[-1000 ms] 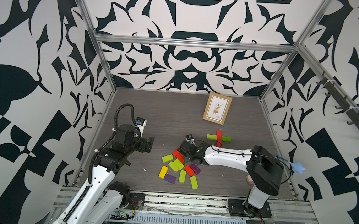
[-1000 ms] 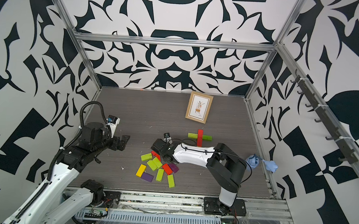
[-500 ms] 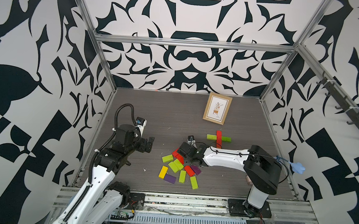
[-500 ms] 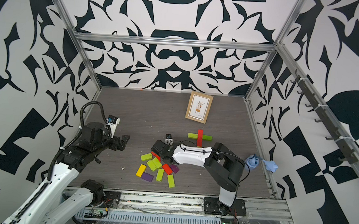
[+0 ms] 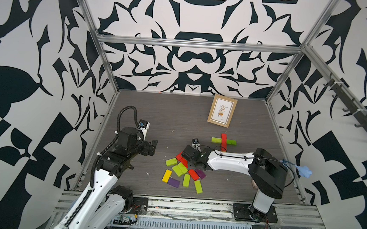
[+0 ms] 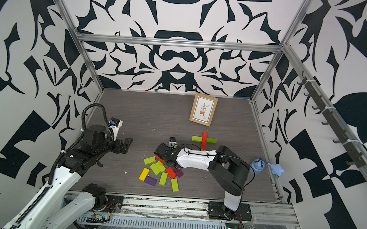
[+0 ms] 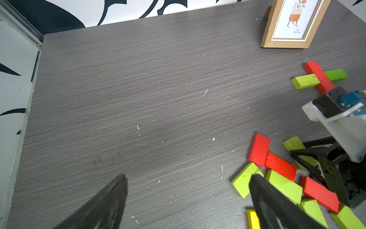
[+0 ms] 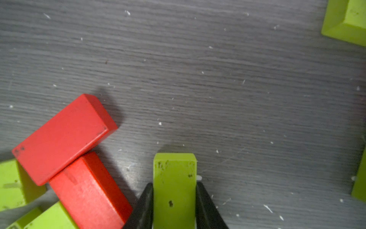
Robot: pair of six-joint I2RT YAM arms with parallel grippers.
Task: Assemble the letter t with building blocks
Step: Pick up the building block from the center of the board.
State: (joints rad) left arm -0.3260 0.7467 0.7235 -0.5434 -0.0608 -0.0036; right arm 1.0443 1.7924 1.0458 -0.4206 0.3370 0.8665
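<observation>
the lime green block [image 8: 174, 170] is clamped by its sides in the right hand [image 8: 174, 185], one end sticking out ahead of it. on lifting, it could pivot or slip from so short a hold. the red blocks [image 8: 65, 136] just beside that hand could be dragged along. the cross of blocks [image 5: 223, 142], near the right hand, could be knocked in placing. the left hand [image 7: 189, 176] is spread wide and empty above the bench [image 7: 138, 79]. print on the picture frame [image 7: 293, 21] is too small to be read; no brand is seen.
</observation>
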